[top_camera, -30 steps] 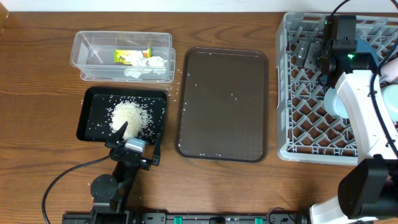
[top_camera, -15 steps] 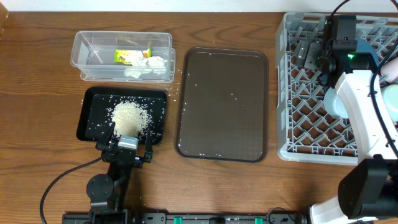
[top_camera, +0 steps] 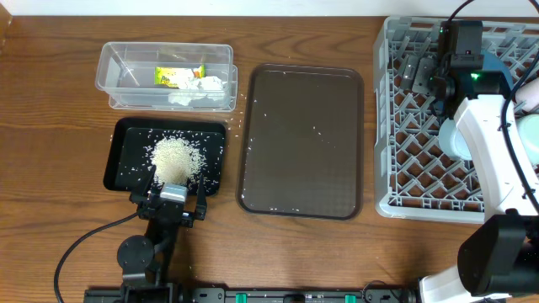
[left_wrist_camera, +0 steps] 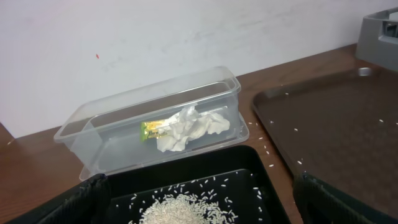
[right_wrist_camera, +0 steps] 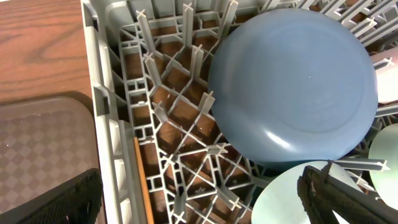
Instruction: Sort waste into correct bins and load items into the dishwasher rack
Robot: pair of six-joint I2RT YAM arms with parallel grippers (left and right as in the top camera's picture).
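While both arms hung motionless over the wooden counter, the left tool hovered at the near edge of the shallow black tray, its fingers spread wide and holding nothing. A heap of white rice lay in that tray just ahead of the tool, with loose grains scattered around it on the tray floor. Behind the tray sat the clear plastic tub, holding a yellow-green snack wrapper with crumpled white tissues lying against it. The brown serving tray lay between the bins and the rack, bare apart from a few stray grains; more grains dotted the counter beside it. The right tool hung over the far left part of the grey dishwasher rack, fingers likewise wide apart and gripping nothing. In the rack, the dark blue round dish rested tilted among the pegs, underside showing. A thin wooden stick lay flat along the rack's left wall. A light blue bowl sat in the rack beside the right arm, and a mint-green bowl showed just below the dish. A pale pink cup was partly visible at the right edge.
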